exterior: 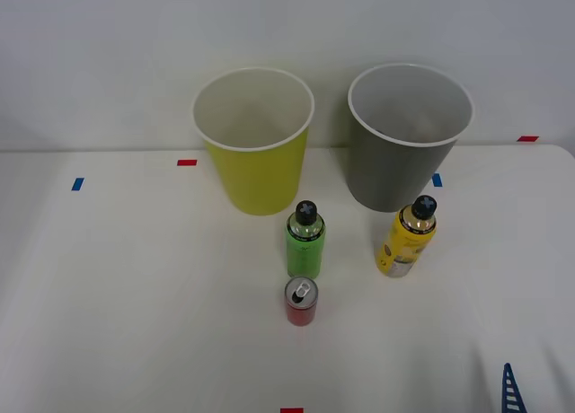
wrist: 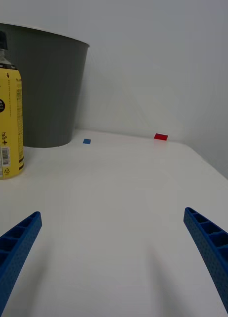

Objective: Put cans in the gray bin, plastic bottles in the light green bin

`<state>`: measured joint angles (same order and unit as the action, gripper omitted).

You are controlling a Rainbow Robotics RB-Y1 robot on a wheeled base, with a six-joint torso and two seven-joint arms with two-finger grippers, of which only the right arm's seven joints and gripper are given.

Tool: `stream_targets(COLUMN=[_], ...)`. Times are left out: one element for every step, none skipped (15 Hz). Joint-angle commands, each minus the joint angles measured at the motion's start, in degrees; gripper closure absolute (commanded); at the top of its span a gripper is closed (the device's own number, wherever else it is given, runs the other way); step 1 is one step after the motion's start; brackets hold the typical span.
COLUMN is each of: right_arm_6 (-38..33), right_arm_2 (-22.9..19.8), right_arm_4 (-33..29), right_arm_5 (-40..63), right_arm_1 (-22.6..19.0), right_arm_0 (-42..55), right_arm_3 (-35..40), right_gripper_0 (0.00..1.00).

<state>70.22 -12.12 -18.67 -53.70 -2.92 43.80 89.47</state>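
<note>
1. Gray bin (exterior: pixel 395 171) is standing upright at the back of the white counter (exterior: pixel 135 296), w/ the light green bin (exterior: pixel 259 166) upright just beside it on the robot's left, not touching.
2. Yellow bottle (exterior: pixel 406 240) is standing just in front of the gray bin; in the wrist view this bottle (wrist: pixel 7 104) is getting cut off at the frame edge, label only partly readable.
3. Green bottle (exterior: pixel 305 241) is standing in front of the gray bin toward the robot's left, nearer the light green bin.
4. Red can (exterior: pixel 301 302) is sitting upright right in front of the green bottle, pull-tab top facing up.
5. Fingers (wrist: pixel 207 252) of the right gripper (wrist: pixel 114 257) are spreading wide apart, gripping nothing, hovering over bare counter well away from the gray bin (wrist: pixel 49 89), whose far side is running out of frame.
6. In the front view just one blue finger tip (exterior: pixel 509 391) is poking in at the corner; rest of the arm is cut off.
7. Small red & blue tape marks (wrist: pixel 160 136) are dotting the counter near the gray bin.
</note>
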Motion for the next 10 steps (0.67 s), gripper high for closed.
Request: stream_targets(right_arm_6=[-0.4, -0.5, -0.8, -1.1, -1.4, -1.7, -1.8, -2.0, -2.3, -2.7], right_arm_2=[0.0, 0.0, 0.0, 0.0, 0.0, 0.0, 0.0, 0.1, 0.2, 0.2], right_arm_4=[-0.1, -0.2, -0.2, -0.2, -0.2, -0.2, -0.2, -0.3, -0.3, -0.3], right_arm_5=[0.0, 0.0, 0.1, 0.1, 0.2, 0.5, 0.5, 0.5, 0.5, 0.6], right_arm_1=[-0.5, -0.6, -0.8, -1.2, -1.8, -2.1, -2.2, -2.1, -2.1, -2.1], right_arm_0=[-0.4, -0.6, -0.7, -0.9, -1.2, -1.2, -1.1, -1.1, -1.1, -1.1], right_arm_3=[0.0, 0.0, 0.0, 0.0, 0.1, 0.0, 0.0, 0.0, 0.0, 0.0], right_gripper_0=[0.00, 0.00, 0.00, 0.00, 0.00, 0.00, 0.00, 0.00, 0.00, 0.00])
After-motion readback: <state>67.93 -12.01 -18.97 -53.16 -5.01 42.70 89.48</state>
